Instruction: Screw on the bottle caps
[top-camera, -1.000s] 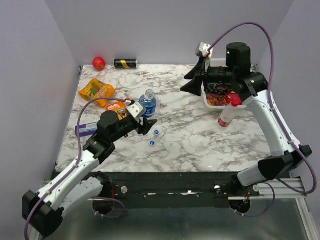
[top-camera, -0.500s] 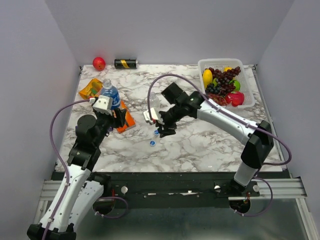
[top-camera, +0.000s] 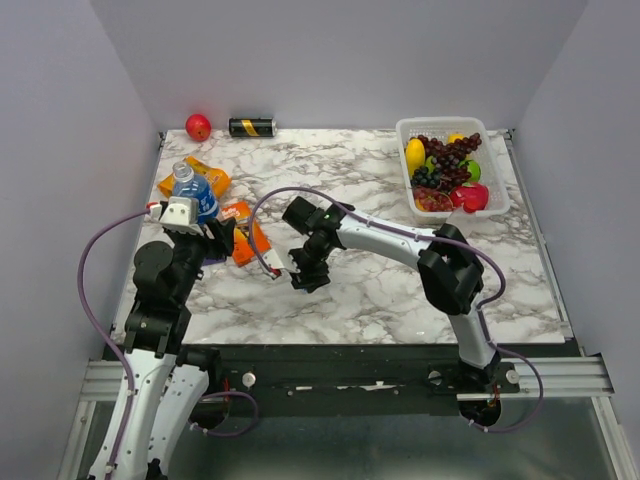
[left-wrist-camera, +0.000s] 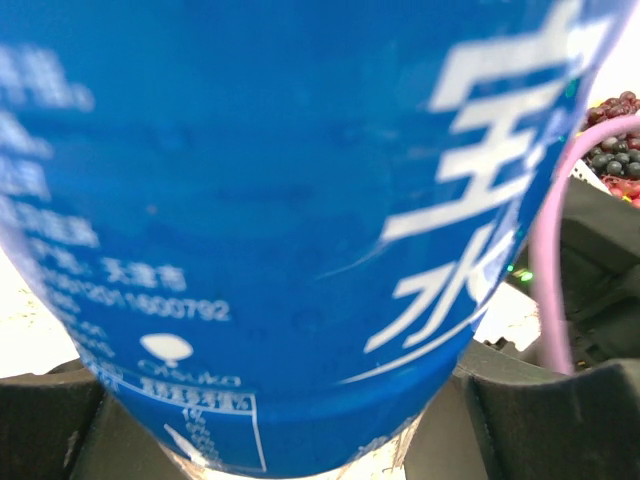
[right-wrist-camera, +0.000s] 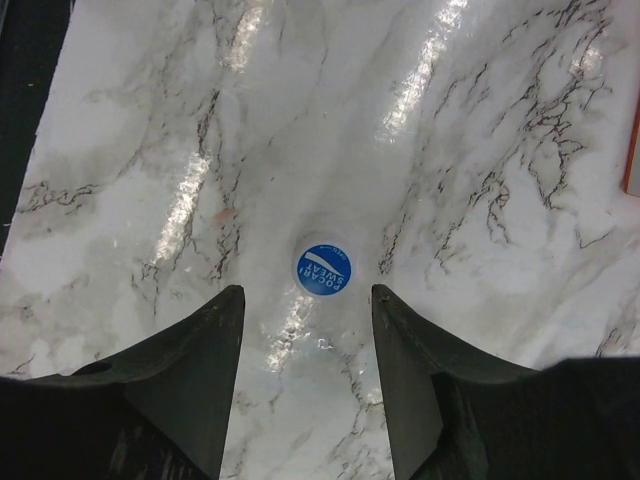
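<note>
My left gripper (top-camera: 207, 224) is shut on the blue-labelled bottle (top-camera: 195, 197) and holds it upright over the table's left side. The label fills the left wrist view (left-wrist-camera: 280, 200), with the fingers (left-wrist-camera: 540, 420) pressed on both sides. My right gripper (top-camera: 304, 271) points down at the table's front middle, open and empty. In the right wrist view a blue cap (right-wrist-camera: 324, 269) lies flat on the marble just beyond the open gripper (right-wrist-camera: 305, 300), apart from both fingers. The gripper hides that cap in the top view. The red cap, the other blue cap and the other two bottles are out of view.
A white basket (top-camera: 500, 205) of fruit stands at the back right. A red ball (top-camera: 198, 126) and a black-and-gold can (top-camera: 252, 127) lie at the back left. Orange snack packs (top-camera: 246, 233) lie next to the left gripper. The marble table (top-camera: 400, 280) ends at a black front rail.
The left arm has carried the blue-labelled bottle left, away from the table's middle. The right gripper has swung from the basket to the front middle and lowered over the blue cap.
</note>
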